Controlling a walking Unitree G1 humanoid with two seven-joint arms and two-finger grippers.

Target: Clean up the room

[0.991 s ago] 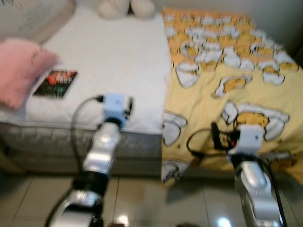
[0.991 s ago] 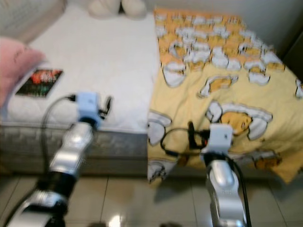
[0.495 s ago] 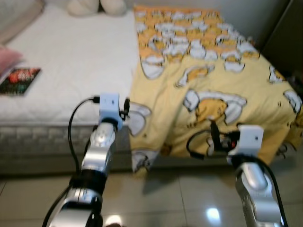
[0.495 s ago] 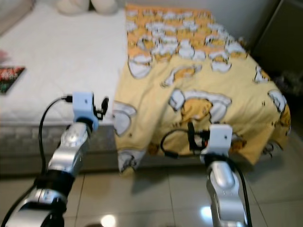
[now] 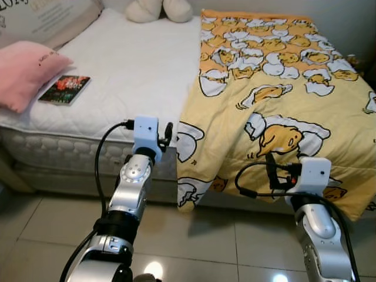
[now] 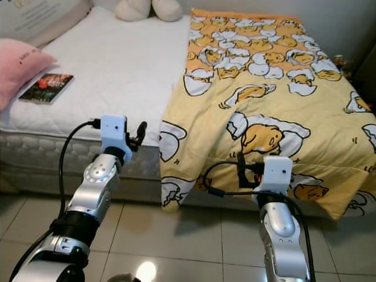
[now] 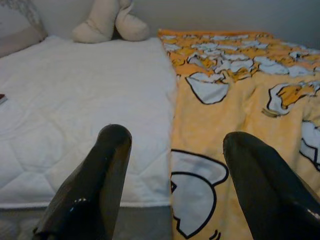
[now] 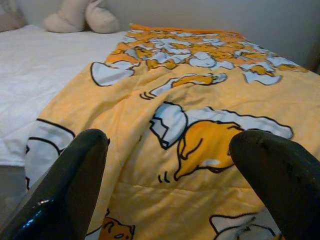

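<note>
A bed with a white mattress (image 5: 129, 64) stands in front of me. A yellow blanket (image 5: 276, 76) printed with egg cartoons covers its right half and hangs over the front edge. A book (image 5: 64, 89) lies on the mattress at the left, beside a pink pillow (image 5: 26, 70). My left gripper (image 7: 172, 190) is open, held at the bed's front edge where blanket meets bare mattress. My right gripper (image 8: 170, 185) is open too, just before the hanging blanket, with nothing between its fingers (image 8: 65, 190).
A cream plush toy (image 5: 158, 10) sits at the head of the bed, next to a beige printed pillow (image 5: 47, 17). Glossy tiled floor (image 5: 205, 235) runs between me and the bed. The blanket's lower corner (image 5: 188, 197) hangs close to the floor.
The camera swung right and then back left, so the book and pink pillow are more fully in view again. Both arms hold the same raised pose.
</note>
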